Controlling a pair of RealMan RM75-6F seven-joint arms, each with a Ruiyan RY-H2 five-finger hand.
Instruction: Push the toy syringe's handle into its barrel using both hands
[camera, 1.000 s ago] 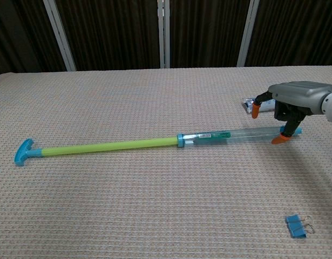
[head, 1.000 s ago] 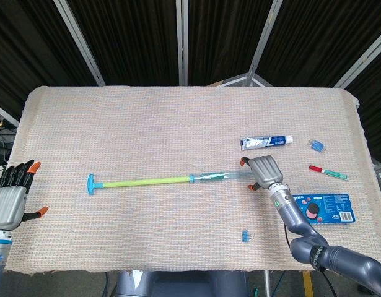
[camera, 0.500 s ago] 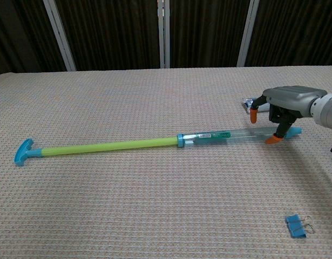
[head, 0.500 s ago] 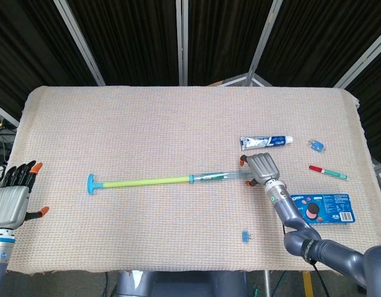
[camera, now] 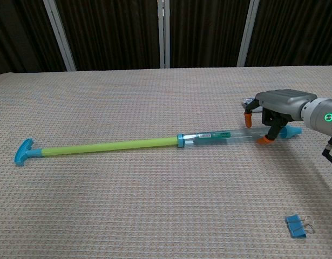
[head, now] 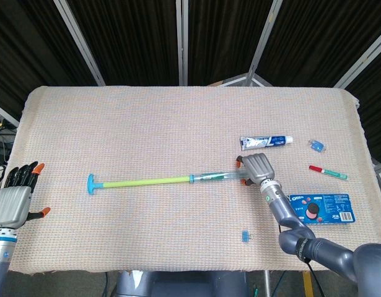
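Observation:
The toy syringe lies flat across the table, its plunger pulled far out. Its blue T-handle (head: 91,184) (camera: 23,151) points left, and the green rod (head: 147,181) (camera: 106,145) runs into the clear barrel (head: 215,176) (camera: 214,135). My right hand (head: 255,167) (camera: 279,101) hovers over the barrel's right end. Its orange-tipped fingers (camera: 263,140) stand on either side of the barrel without clamping it. The barrel's blue tip (camera: 291,131) pokes out behind the hand. My left hand (head: 13,198) is at the table's left edge, far from the handle, fingers spread and empty.
A toothpaste tube (head: 266,142) lies just behind the right hand. To the right are a small blue clip (head: 317,145), a red-green marker (head: 328,172) and an Oreo pack (head: 320,207). A blue binder clip (head: 246,236) (camera: 297,225) sits near the front edge.
My right hand has slid left along the barrel, leaving its blue tip uncovered. The syringe has stayed in place. The left hand has barely shifted.

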